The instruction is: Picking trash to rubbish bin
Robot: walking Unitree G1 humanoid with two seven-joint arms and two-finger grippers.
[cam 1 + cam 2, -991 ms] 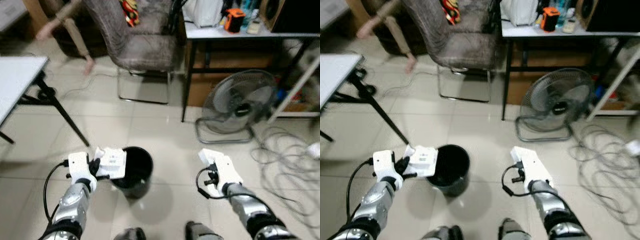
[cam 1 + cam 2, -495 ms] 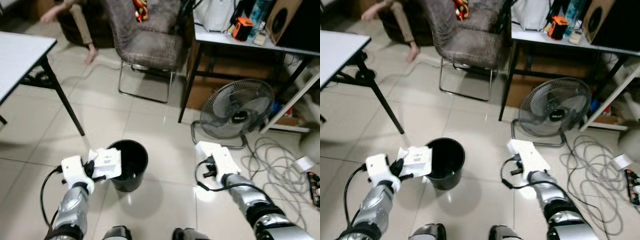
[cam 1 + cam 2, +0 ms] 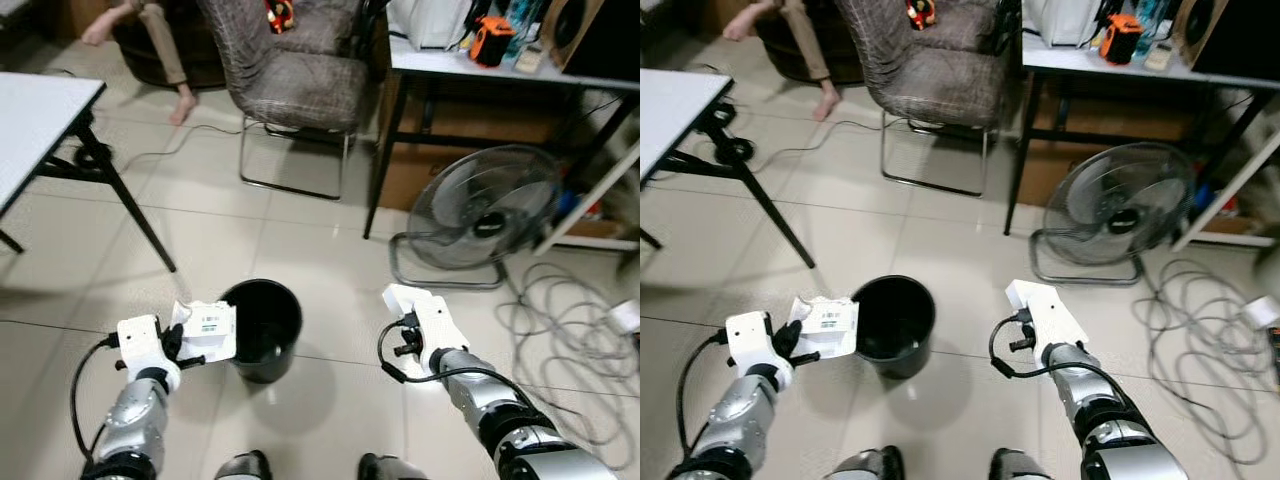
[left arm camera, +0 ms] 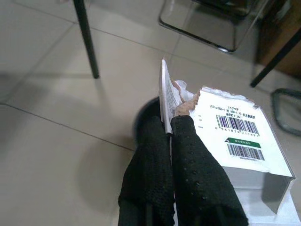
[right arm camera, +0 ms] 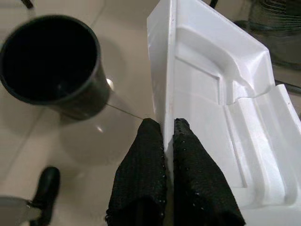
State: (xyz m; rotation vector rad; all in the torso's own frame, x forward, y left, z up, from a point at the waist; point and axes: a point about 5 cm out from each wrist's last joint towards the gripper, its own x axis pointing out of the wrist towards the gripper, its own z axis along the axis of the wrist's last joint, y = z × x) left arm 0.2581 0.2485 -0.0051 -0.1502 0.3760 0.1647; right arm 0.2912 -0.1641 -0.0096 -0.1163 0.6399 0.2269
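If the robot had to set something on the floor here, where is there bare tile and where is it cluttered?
Bare tile lies between the black bin and the chair, and between the bin and the left table leg. The right is crowded: the floor fan and loose cables.

bin (image 3: 262, 328) mouth open, bare floor (image 3: 330, 270) around, fan (image 3: 483, 215) well apart

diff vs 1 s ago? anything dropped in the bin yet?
Nothing dropped. The camera shifted, so apparent scene movement is mostly that. The left claw still pinches the torn white box at the black bin's left rim; the right claw still holds the white foam tray to the bin's right.
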